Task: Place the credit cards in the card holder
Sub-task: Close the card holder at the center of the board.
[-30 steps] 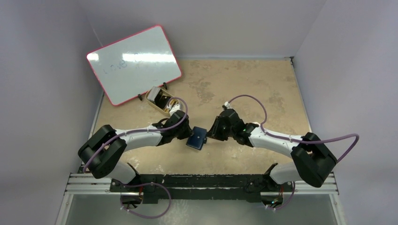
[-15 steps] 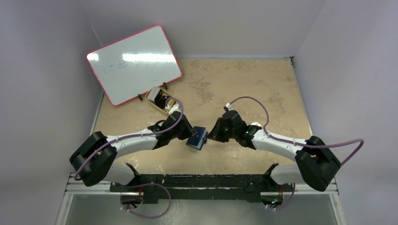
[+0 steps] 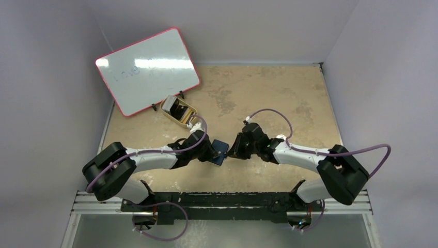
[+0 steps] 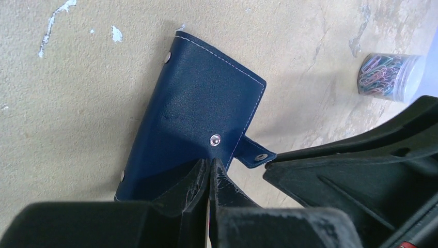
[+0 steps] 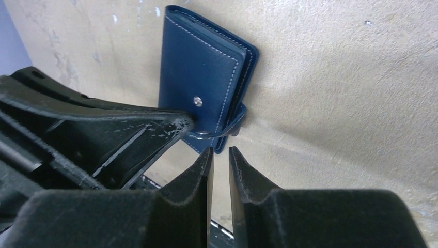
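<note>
Navy card holder (image 4: 201,121) lies folded, tab unsnapped
Left gripper (image 4: 209,168) just pressed shut against it; my right gripper (image 5: 219,155) hangs slightly parted

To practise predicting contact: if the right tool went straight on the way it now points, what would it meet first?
Probably the snap tab of the wallet, just ahead of the right tool, though depth is hard to judge.

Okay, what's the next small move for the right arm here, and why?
Probably ease the right fingers forward around the loose snap tab and close. The card holder lies folded shut, the left fingers, shut, rest on its cover, and the tab sits just ahead of the right gap.
</note>
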You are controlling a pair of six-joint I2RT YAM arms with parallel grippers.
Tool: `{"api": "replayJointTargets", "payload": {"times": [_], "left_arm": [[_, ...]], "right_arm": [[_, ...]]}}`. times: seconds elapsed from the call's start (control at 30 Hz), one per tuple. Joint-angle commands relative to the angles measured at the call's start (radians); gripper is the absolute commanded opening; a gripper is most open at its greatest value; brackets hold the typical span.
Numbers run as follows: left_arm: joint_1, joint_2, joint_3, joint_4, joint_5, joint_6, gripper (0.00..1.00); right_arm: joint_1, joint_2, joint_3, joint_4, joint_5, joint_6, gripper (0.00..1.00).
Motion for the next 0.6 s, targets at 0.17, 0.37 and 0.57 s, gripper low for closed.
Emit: {"api": "replayJointTargets", "payload": {"times": [0.17, 0.37, 0.57], "left_arm": [[-0.009, -0.002, -0.005, 0.011, -0.07, -0.003, 0.0], [-0.008, -0.004, -0.005, 0.005, -0.075, 0.0, 0.0], [-0.009, -0.021, -0.001, 0.004, -0.077, -0.004, 0.0]], "right_arm": [[-0.008, 0.055, 0.047, 0.064, -0.009, -0.048, 0.19], [-0.008, 0.06, 0.056, 0.084, -0.008, -0.072, 0.18], [-0.008, 0.112, 0.087, 0.086, -0.029, -0.116, 0.18]]}}
